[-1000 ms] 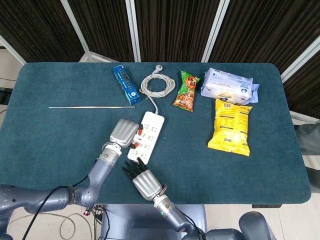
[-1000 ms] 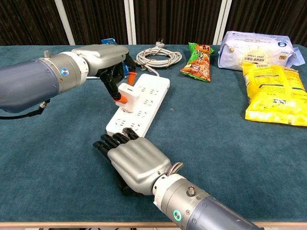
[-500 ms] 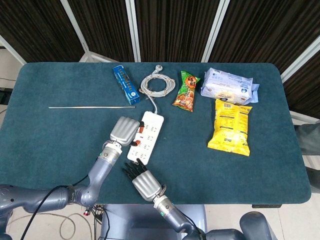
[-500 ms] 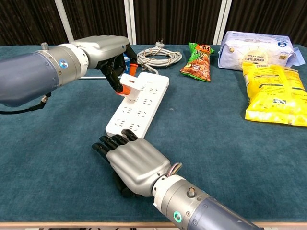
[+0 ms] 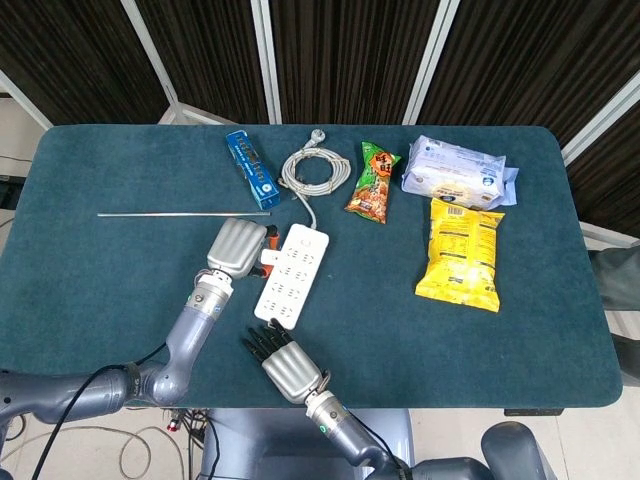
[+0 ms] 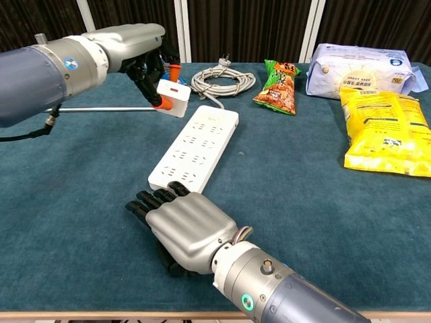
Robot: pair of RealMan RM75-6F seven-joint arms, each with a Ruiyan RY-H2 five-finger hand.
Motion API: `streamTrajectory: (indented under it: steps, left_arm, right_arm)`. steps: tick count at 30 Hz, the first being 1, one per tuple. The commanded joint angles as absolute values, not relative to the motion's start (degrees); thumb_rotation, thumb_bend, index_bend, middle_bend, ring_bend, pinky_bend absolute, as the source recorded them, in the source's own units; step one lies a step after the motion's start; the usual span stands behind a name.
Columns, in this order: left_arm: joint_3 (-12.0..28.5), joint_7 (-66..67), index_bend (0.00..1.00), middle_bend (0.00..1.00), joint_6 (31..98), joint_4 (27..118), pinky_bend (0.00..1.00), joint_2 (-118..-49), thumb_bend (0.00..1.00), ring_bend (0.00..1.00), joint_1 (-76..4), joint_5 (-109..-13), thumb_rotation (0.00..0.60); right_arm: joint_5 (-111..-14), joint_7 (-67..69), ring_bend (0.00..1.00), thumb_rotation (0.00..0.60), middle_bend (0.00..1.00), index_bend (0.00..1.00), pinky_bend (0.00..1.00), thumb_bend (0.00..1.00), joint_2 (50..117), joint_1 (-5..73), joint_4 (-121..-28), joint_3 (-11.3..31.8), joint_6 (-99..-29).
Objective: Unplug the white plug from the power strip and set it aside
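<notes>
Lifted clear of the power strip [image 6: 195,148], the white plug [image 6: 172,98] sits pinched in the left hand [image 6: 131,47] at upper left; a loose pinch could drop it. The right hand [image 6: 185,229] presses flat, fingers together, holding nothing.

We see a dark teal bench [image 5: 120,270]. On it lie a white power strip [image 5: 291,274] near centre, its coiled cable [image 5: 313,168] beyond, a blue box [image 5: 251,168] and thin metal rod [image 5: 184,214] far left, a snack packet [image 5: 372,182], white wipes pack [image 5: 458,173] and yellow bag [image 5: 459,253] right.
</notes>
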State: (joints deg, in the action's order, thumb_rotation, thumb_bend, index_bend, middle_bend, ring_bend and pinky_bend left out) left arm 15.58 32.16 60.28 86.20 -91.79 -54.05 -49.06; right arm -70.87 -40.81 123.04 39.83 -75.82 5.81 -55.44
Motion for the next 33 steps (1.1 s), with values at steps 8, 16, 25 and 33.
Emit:
streamTrajectory:
  steps: [8, 16, 25, 33]
  left_arm:
    - [13.3, 30.0, 0.82, 0.84, 60.7, 86.6, 0.55, -89.6, 0.36, 0.56, -51.4, -50.6, 0.600]
    - [12.4, 28.7, 0.81, 0.84, 61.2, 87.1, 0.55, -89.0, 0.36, 0.56, -49.9, -51.7, 0.600]
    - [10.2, 30.4, 0.81, 0.84, 61.7, 87.6, 0.55, -88.7, 0.36, 0.55, -48.6, -51.9, 0.600]
    - [8.2, 33.9, 0.79, 0.81, 62.9, 85.9, 0.52, -88.9, 0.36, 0.53, -47.1, -49.9, 0.600]
  right_arm:
    - [-72.4, -42.6, 0.00, 0.600, 0.02, 0.03, 0.00, 0.80, 120.2, 39.7, -79.9, 8.6, -59.6]
    - [-73.6, -44.3, 0.00, 0.600, 0.02, 0.03, 0.00, 0.80, 117.1, 39.7, -83.2, 10.5, -62.4]
    - [-72.4, -45.3, 0.00, 0.600, 0.03, 0.03, 0.00, 0.80, 111.1, 38.5, -86.9, 12.4, -64.4]
    - [-71.3, -45.0, 0.00, 0.600, 0.03, 0.03, 0.00, 0.80, 105.8, 37.0, -89.5, 12.6, -65.5]
